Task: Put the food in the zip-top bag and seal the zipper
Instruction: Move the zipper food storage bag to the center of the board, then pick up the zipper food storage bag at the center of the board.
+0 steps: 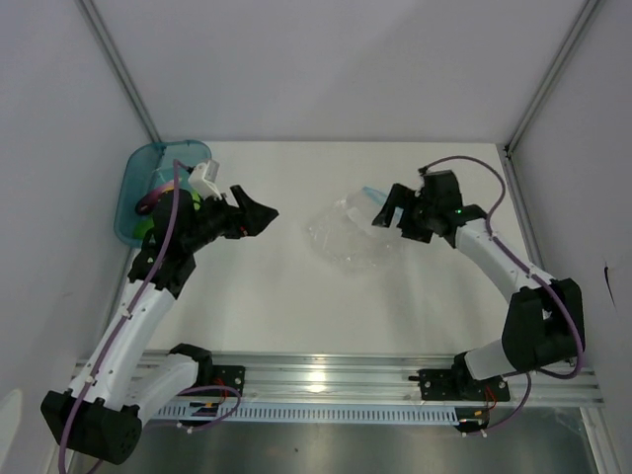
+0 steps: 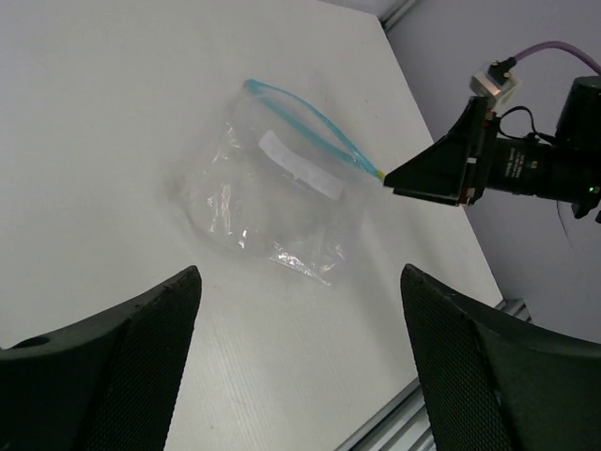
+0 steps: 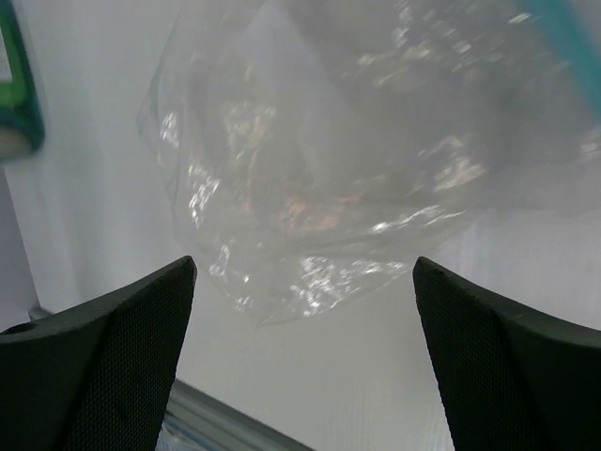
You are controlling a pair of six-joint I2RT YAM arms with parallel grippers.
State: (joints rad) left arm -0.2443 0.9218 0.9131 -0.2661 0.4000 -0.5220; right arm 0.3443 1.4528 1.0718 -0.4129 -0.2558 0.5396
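Clear and crumpled, the zip-top bag [image 1: 351, 237] lies mid-worktop [image 1: 296, 306], its blue zipper [image 2: 310, 122] just beside the right end effector [image 1: 387, 209], whose fingers are spread. The left end effector [image 1: 257, 209], also apart and empty, hovers near the teal tub [image 1: 133, 188] holding the food [image 1: 146, 224].

We see the left arm [image 1: 128, 326] and the right arm [image 1: 494, 259] with white links and black joints; a purple cable [image 1: 176, 202] runs along each. The fingers [image 2: 122, 376] are black wedges with fine mesh texture. The right arm carries a small green light [image 1: 460, 210]
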